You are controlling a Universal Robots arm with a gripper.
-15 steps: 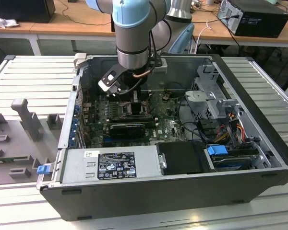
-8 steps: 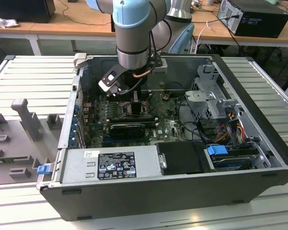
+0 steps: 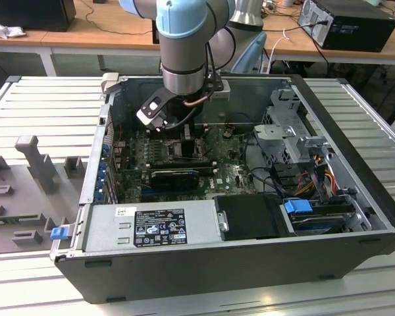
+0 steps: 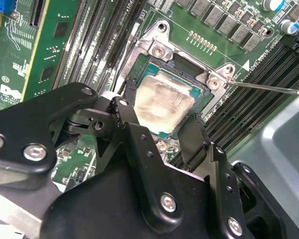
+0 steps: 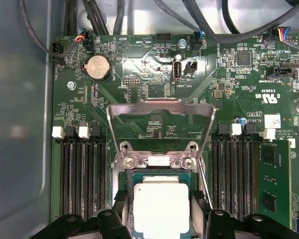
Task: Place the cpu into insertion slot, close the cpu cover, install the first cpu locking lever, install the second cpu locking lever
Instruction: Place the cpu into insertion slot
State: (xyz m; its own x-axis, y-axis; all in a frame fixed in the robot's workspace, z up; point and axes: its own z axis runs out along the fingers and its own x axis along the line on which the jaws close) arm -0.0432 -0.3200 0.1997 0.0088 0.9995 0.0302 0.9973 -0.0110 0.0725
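Note:
The cpu (image 5: 161, 215), a flat square chip with a pale silver top, lies within the insertion slot (image 5: 157, 162), level with the dark socket frame. My gripper (image 5: 160, 206) reaches down over it, one black finger (image 4: 125, 117) on each side, wide open. In the second wrist view the cpu (image 4: 164, 99) shows between the fingers, inside the slot's metal frame (image 4: 159, 50). The cpu cover (image 5: 159, 103) stands swung open behind the slot. A thin locking lever (image 4: 269, 88) sticks out unlatched beside the slot. In the exterior view the gripper (image 3: 179, 137) is low inside the computer case.
Long black memory slots (image 5: 82, 179) run along both sides of the socket. A green card (image 5: 274, 184) stands in one. Cables (image 3: 276, 174), a drive cage (image 3: 293, 131) and the power supply (image 3: 158, 224) crowd the case (image 3: 355, 151). A coin battery (image 5: 97, 67) sits on the board.

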